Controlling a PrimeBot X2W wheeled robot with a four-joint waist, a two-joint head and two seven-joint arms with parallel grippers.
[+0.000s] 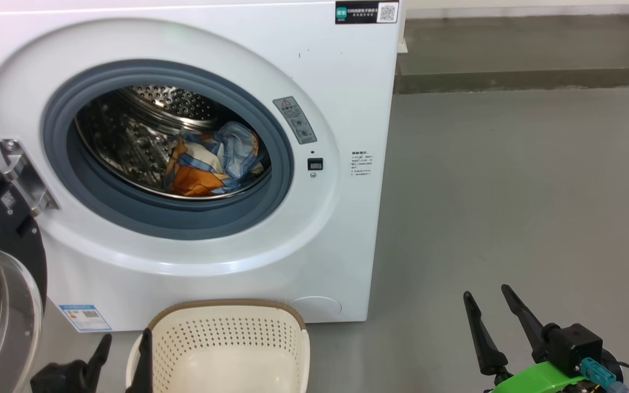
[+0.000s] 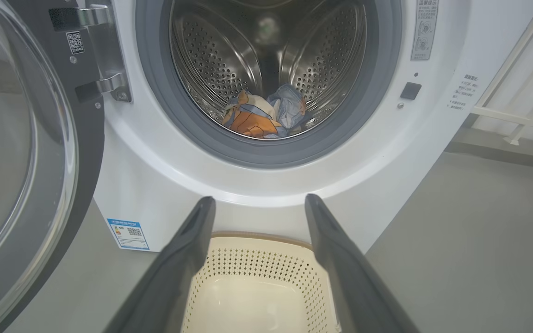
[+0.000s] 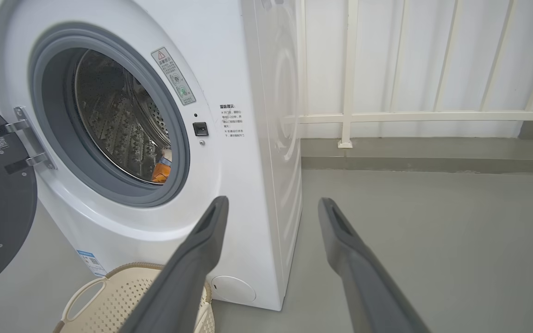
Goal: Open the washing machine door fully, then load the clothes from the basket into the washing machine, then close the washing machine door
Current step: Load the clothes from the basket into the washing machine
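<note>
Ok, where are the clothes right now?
In the head view, the clothes lie low on the right of the drum in the washing machine, above the basket.

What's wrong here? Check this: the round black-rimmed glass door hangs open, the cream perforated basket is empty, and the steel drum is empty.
The perforated steel drum is not empty: the left wrist view shows blue, orange and cream clothes lying in it. The round black-rimmed door is open and the cream perforated basket is empty.
</note>
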